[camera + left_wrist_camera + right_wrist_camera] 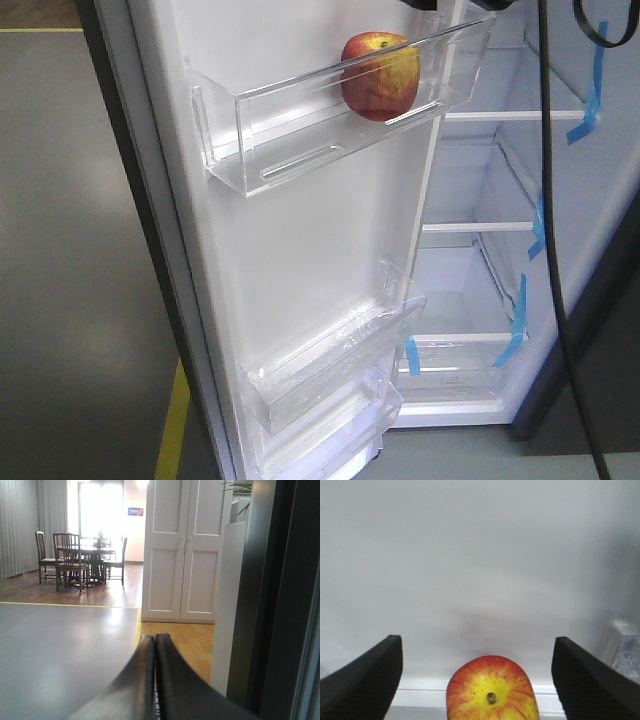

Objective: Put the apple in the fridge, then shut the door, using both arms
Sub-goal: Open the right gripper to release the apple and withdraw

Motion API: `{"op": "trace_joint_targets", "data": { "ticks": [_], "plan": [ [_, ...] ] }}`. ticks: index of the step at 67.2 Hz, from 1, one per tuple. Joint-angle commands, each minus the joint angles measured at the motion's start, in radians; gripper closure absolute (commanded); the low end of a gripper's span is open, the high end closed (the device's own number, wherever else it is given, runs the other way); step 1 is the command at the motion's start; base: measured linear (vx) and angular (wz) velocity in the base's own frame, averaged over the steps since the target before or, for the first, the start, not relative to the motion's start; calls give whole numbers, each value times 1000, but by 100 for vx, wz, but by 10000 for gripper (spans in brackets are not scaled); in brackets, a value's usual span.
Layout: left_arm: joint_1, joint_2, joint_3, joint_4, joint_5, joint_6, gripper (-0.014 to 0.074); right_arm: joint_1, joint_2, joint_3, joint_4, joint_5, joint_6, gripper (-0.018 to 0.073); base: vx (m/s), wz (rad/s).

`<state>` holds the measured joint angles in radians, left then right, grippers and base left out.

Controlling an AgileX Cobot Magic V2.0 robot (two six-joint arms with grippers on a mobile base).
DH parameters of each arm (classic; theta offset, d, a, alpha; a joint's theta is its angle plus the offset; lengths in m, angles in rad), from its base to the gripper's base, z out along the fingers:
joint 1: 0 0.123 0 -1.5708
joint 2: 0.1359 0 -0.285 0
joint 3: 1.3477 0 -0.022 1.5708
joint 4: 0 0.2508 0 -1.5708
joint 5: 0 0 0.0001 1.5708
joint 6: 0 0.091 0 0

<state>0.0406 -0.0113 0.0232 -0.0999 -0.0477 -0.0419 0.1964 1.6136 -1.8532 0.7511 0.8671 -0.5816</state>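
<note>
The right gripper (477,640) is holding its jaws wide apart, grasping nothing; the apple (492,692) is sitting low between them, midway, apparently touching neither finger, in the upper bin (300,130) of the door (300,260). The left gripper (154,639) is pressing its jaws together, empty.

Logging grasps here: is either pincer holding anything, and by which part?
Nothing is held. The right pincer is open, apart from the apple, which sits in the top bin of the door. The left pincer is shut, empty.
</note>
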Motion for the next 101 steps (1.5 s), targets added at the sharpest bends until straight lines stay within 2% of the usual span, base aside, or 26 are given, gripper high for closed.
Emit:
{"op": "trace_joint_targets", "data": {
  "ticks": [1, 11, 23, 38, 52, 64, 101],
  "plan": [
    [0, -14, -15, -1, -69, -11, 603, -7, -81, -32, -36, -11, 56, -10, 0, 0],
    [0, -14, -15, -1, -69, -11, 603, -7, -131, -27, -138, 87, 158, 10, 0, 0],
    [0, -14, -15, -1, -69, -11, 603, -7, -170, 65, -140, 184, 172, 29, 0, 0],
    [0, -14, -15, -1, -69, -11, 603, -7, -283, 313, -145, 168, 160, 35, 0, 0],
    [0, -14, -15, -1, -69, -11, 603, -7, -454, 544, -168, 87, 157, 35, 0, 0],
    [0, -14, -15, -1, -69, -11, 603, -7, -602, 701, -167, 82, 157, 35, 0, 0],
    [0, -14, -15, -1, -69, -11, 603, -8, -1137, 1081, -123, 216, 165, 35, 0, 0]
  ]
}}
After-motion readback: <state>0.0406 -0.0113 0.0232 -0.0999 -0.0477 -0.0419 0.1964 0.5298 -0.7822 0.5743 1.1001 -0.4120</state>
